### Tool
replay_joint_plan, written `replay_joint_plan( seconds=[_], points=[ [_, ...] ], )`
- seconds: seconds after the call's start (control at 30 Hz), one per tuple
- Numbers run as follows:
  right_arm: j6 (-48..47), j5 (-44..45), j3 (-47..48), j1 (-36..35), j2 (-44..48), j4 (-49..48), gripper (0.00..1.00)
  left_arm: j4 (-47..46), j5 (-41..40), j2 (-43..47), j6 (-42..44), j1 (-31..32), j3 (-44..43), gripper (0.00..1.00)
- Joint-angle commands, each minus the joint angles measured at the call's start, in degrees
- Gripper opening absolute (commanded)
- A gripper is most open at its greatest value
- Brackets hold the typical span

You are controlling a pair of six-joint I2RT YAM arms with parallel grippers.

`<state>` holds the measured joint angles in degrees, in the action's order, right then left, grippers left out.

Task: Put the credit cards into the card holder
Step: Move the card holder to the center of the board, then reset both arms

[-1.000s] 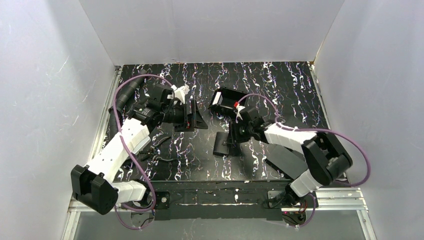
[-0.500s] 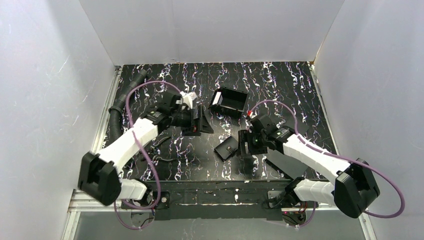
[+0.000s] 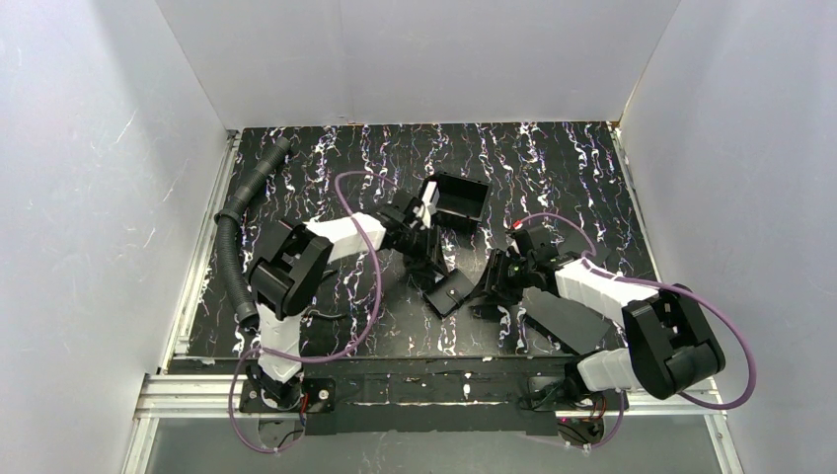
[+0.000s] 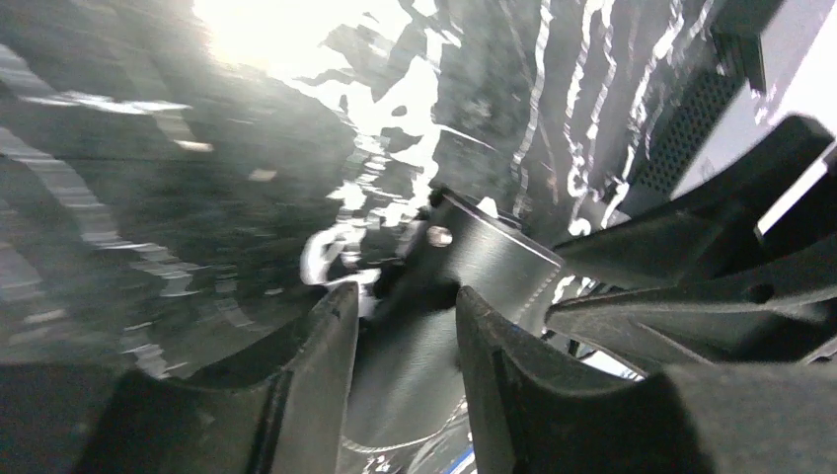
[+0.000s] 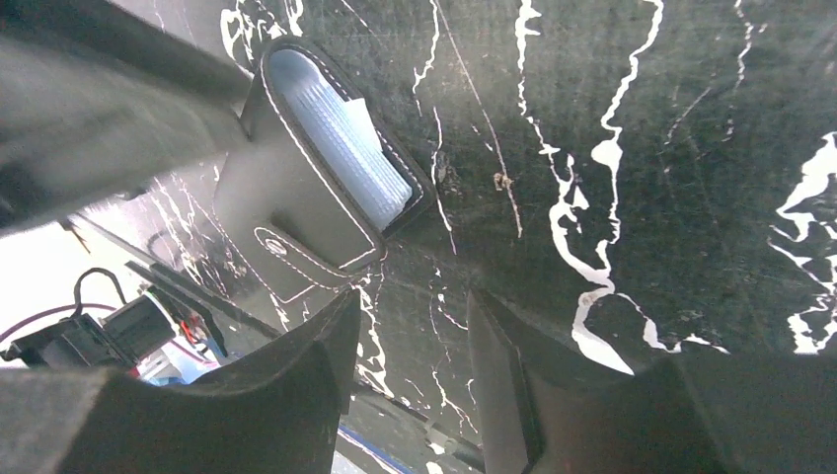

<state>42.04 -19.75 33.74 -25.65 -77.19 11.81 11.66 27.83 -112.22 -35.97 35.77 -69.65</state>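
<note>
**A:** What is hard to make out here?

**B:** Quite a lot. In the left wrist view, the left gripper [image 4: 405, 301] has its two fingers apart, and the small black fold-over leather card holder [image 5: 296, 202] fills the gap between them. That view is blurred and glare washes out its top. I cannot tell whether the fingers pinch the holder or only straddle it. The holder's lower edge shows between the fingers.

**A:** And from above?

**B:** The end of the left arm covers the holder's far end. What shows is a dark tilted rectangle on the black tabletop streaked with white [image 3: 553, 168], near the middle and between the two grippers.

**A:** The right gripper?

**B:** The right gripper [image 5: 413, 301] is spread, with only bare streaked tabletop between its fingers. The holder lies just beside one fingertip, but I cannot tell whether they touch.

**A:** How does the holder look?

**B:** It is folded shut, with one side gaping. It has white stitching round the edge, a pale blue-grey ribbed pocket inside, and a small tab with a metal snap. A blurred dark mass hides its upper end.

**A:** Any cards?

**B:** A white strip [image 3: 426, 197] sits at the left wall of the black rimmed tray [image 3: 483, 205], behind the holder. It is too small to say whether it is a card. A flat black slab [image 3: 563, 314] lies partly under the right arm.
</note>
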Motion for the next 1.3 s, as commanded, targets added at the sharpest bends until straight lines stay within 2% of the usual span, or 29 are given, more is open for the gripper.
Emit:
replay_joint_plan(
  seconds=[0.0, 0.13, 0.37, 0.47, 0.57, 0.67, 0.7, 0.8, 0.93, 1.1, 1.27],
  points=[
    [-0.8, 0.0, 1.4, 0.7, 1.3, 0.1, 0.53, -5.3, 3.3, 0.1, -6.9, 5.6, 6.2, 0.39],
    [-1.0, 2.2, 1.0, 0.8, 3.7, 3.7, 0.54, -14.2, 6.8, 1.3, -14.1, 9.1, 10.2, 0.38],
    [-1.7, 4.5, -0.8, 0.9, 8.1, 4.9, 0.56, -15.6, 7.5, 2.5, -18.0, 12.3, 9.5, 0.38],
    [-5.9, 7.3, 3.0, 0.9, 6.3, 9.2, 0.61, -15.5, 6.1, 5.6, -18.3, 12.6, 10.0, 0.42],
    [-11.0, 16.3, 11.7, 0.9, 5.6, 20.6, 0.78, -7.7, 0.0, 13.3, -13.6, 11.5, 10.0, 0.63],
    [-14.2, 27.0, 21.6, 0.9, 8.2, 28.9, 0.95, 2.6, -4.7, 22.9, -8.3, 9.3, 8.2, 0.76],
    [-15.9, 28.6, 24.7, 0.9, 8.9, 30.7, 0.98, 6.2, -6.4, 26.3, -6.7, 8.3, 7.2, 0.79],
    [-22.0, 31.8, 36.5, 1.0, 9.5, 37.5, 0.98, 18.2, -11.9, 37.5, -0.9, 5.7, 1.0, 0.85],
    [-27.2, 35.7, 50.2, 1.0, 11.5, 39.6, 0.98, 26.3, -21.9, 46.9, 9.7, 5.1, -12.7, 0.95],
    [-30.8, 44.3, 64.1, 1.0, 15.0, 38.0, 0.98, 26.5, -33.3, 53.7, 21.5, 4.8, -26.6, 0.98],
    [-34.2, 48.7, 76.1, 0.9, 15.3, 38.4, 0.98, 20.7, -39.7, 60.8, 29.4, 4.8, -28.5, 0.98]
  ],
)
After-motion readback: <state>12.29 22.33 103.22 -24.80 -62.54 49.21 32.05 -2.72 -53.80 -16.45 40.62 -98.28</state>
